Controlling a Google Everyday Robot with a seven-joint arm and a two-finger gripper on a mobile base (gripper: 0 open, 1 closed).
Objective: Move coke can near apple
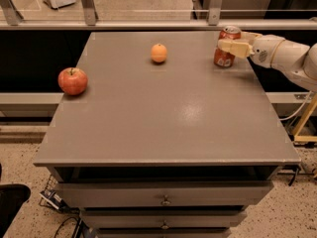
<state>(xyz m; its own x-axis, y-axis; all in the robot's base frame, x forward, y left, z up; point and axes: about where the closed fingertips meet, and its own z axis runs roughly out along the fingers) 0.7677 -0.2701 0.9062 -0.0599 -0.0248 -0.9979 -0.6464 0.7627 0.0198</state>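
Note:
The coke can [224,58], red with a silver top, stands upright at the far right of the grey table [163,123]. My gripper [233,42] reaches in from the right and is closing around the can's upper half, with one finger [232,47] across its front. The can's base still rests on the table. The red apple [73,81] with yellowish patches sits near the table's left edge, far from the can.
A small orange fruit [159,53] lies at the far middle of the table, between apple and can. A metal rail [148,25] runs behind the table's far edge. Drawers [163,200] sit under the front edge.

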